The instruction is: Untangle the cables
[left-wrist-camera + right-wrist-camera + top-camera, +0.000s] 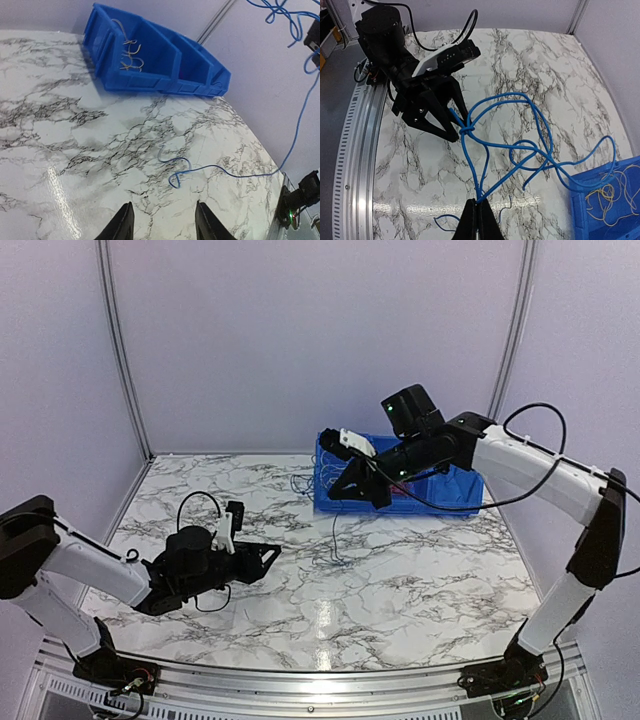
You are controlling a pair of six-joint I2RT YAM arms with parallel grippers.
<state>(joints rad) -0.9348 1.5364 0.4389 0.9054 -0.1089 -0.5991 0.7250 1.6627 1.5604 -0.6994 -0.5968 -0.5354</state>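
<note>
Left side: left gripper point(163, 206) sits low over the marble table point(420, 580), pointing toward the middle. Its fingers point(125, 226) stand apart with only bare tabletop between them. It touches no wire.

Middle: blue cable point(465, 129) is one very thin, limp strand, bright blue. It is thrown into several loose open loops that cross in a small tangle. It hangs in the air from above, and its lower end lies on the marble in a little curl, ahead of the left fingertips and apart from them.

Right side: right gripper point(478, 202) is raised above the table by the left end of the blue bin point(450, 503). Its jaws are pressed together, pinching the blue cable where two strands meet. Loops trail from the pinch back toward the bin.

In the bin: yellow-white wires point(131, 62), thin and curly, lie in a loose heap in one compartment. Whether the blue strand is caught up with them I cannot tell.
</note>
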